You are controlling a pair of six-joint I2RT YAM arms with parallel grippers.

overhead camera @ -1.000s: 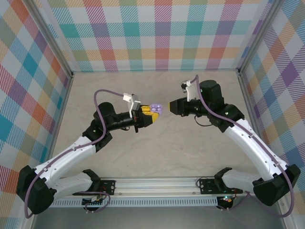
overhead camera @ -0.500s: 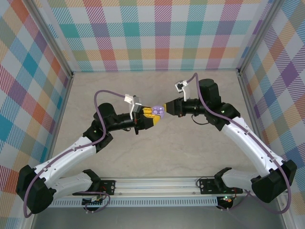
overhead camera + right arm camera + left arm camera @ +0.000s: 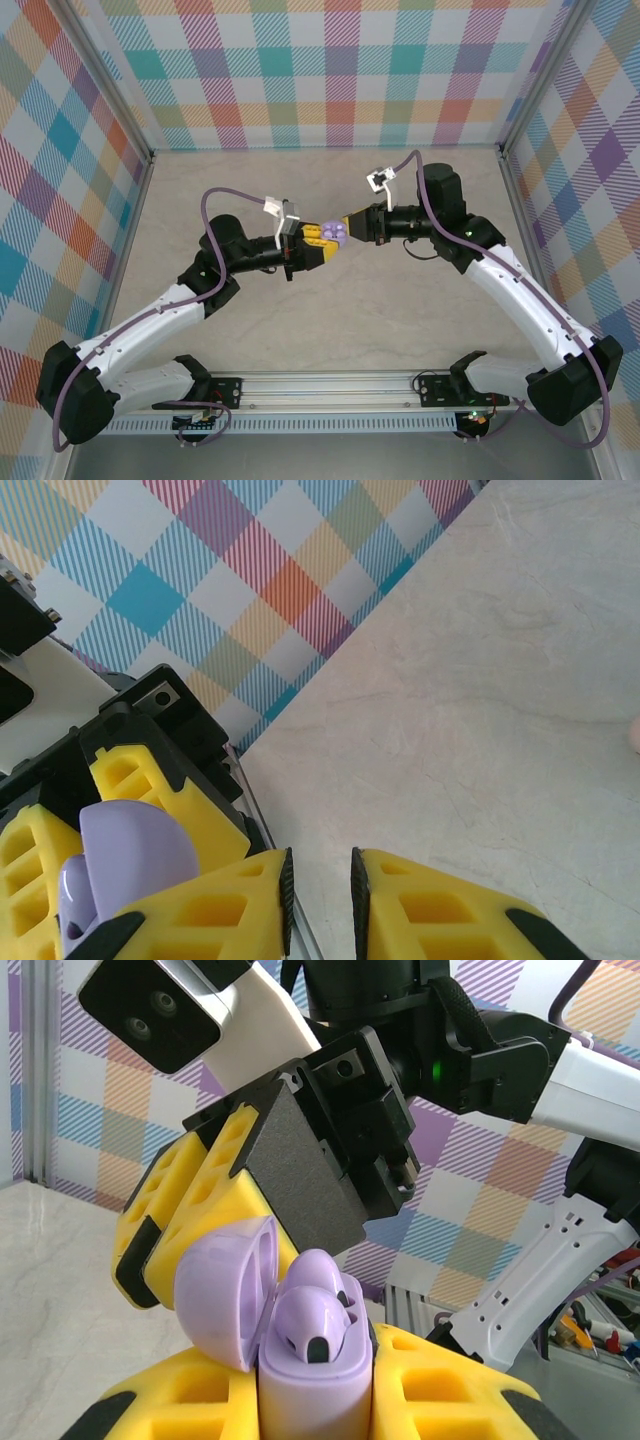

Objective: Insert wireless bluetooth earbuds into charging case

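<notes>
Both arms reach inward above mid-table, tips nearly meeting. The left gripper is clamped tight. The right gripper looks nearly closed, a thin gap between its fingers.

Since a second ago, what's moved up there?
The right gripper swung in leftward, closing the gap until its fingertips sit right beside the open charging case. The left gripper stayed shut on the case, held above the table at about the same spot.
</notes>
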